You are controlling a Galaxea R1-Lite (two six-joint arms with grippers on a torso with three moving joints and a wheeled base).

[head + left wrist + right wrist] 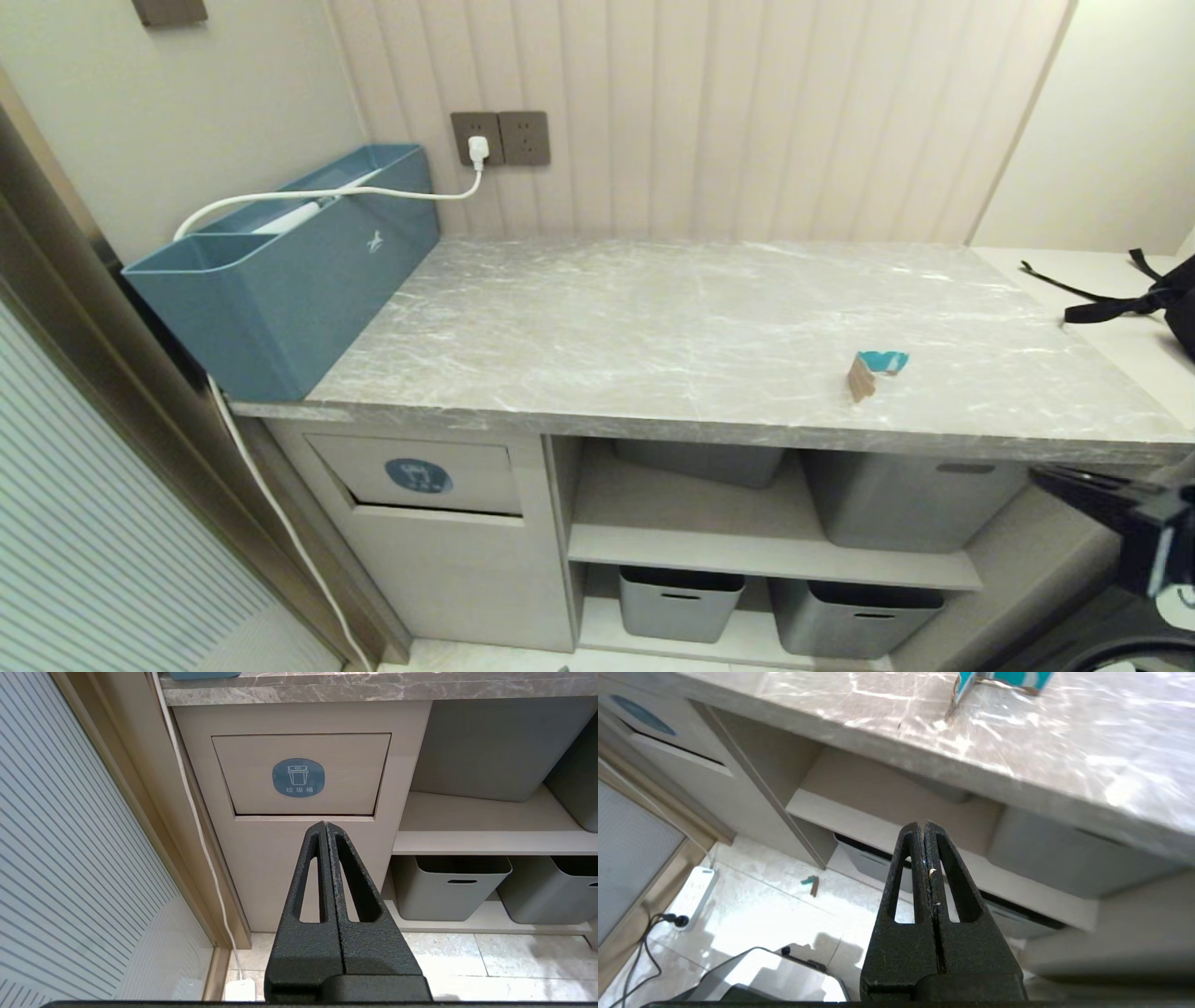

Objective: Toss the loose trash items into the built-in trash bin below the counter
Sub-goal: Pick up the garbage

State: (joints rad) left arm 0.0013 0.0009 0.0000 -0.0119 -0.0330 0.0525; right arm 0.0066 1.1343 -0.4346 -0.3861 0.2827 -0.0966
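Scene: a grey marble counter (653,317) over a beige cabinet, with grey tubs (681,602) on open shelves beside it.
Scrap: one tan-and-turquoise scrap (873,371) lies on the counter near its front edge, toward the right.
Second scrap: a smaller piece (811,884) lies on the floor tiles before the shelves, seen only from the right wrist.
Bin: the flap with the round blue sticker (301,774) sits shut in the cabinet's left panel, below the counter.
Right gripper: the right gripper (923,828) hangs below the counter's front edge, fingers pressed together, holding nothing; the scrap lies above and beyond it.
Left gripper: the left gripper (324,826) points at the panel just under the flap, also fully closed and empty.
Stage: likely the approach; nothing picked up yet.
Risk: closed fingers reaching the scrap would push it along the slab or off the edge.
Risk: rising from under the overhang, the right arm could strike the thick stone edge.
Risk: the light scrap may slip from a shallow pinch, and the shut flap must be tilted before any drop.
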